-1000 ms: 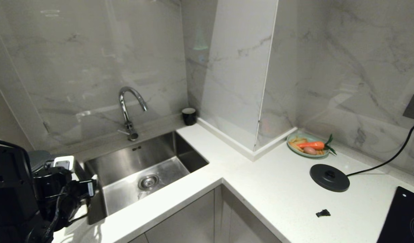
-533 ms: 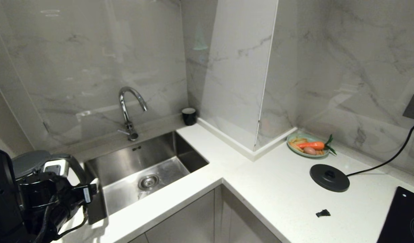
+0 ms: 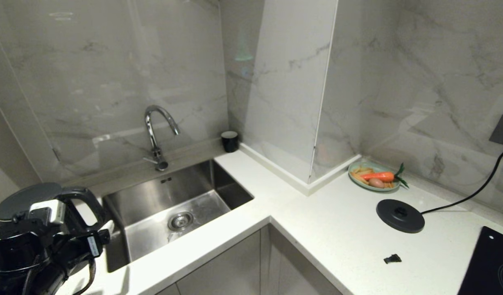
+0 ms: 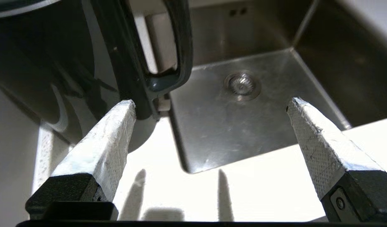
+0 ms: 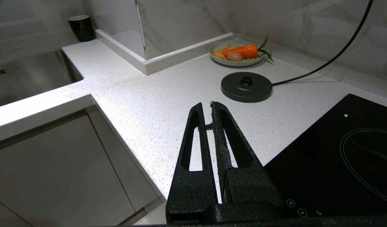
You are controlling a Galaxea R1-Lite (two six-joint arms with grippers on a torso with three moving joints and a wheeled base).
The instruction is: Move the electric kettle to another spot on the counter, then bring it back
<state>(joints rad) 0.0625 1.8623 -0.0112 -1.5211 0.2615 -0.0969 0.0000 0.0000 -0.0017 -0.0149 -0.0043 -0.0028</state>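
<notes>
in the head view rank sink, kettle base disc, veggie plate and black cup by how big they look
Sink
Kettle base disc and veggie plate look about alike; the plate sits farther back, so unsure.
Black cup

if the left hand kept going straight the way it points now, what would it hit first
Probably the steel sink: the left hand is open and aims over the counter edge into the basin. One finger sits beside the kettle handle, so it might brush that first; depth is unclear.

Sink [image 3: 173, 205], tap [image 3: 155, 127], cup [image 3: 229, 141], vegetable plate [image 3: 372, 177], base disc [image 3: 400, 216].
</notes>
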